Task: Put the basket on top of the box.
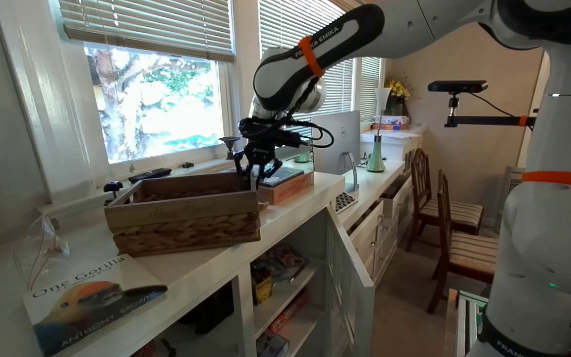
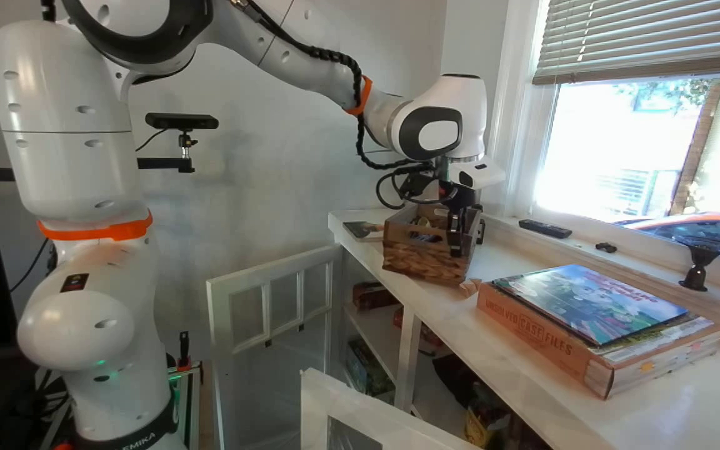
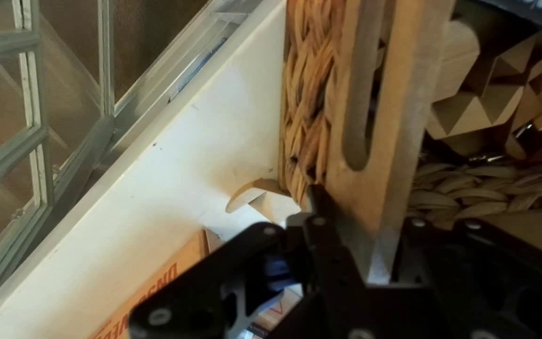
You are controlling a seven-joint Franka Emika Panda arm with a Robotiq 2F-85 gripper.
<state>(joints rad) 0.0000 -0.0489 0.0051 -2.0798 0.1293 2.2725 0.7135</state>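
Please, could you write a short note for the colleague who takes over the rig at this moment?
Claw: shut on one end wall of the basket.
Basket: appears to rest on the white counter, with faceted pieces inside.
Box: on the same counter, apart from the basket, with a thin picture-covered item on top.
Done: the basket is gripped.
Left: lift it, carry it over the box, lower it on top, release. Held at one end only, it may tilt, so I would lift slowly.

2 chairs (image 1: 474,252); book (image 1: 94,300) on counter (image 1: 181,268); remote (image 2: 545,229) on sill (image 2: 647,265).
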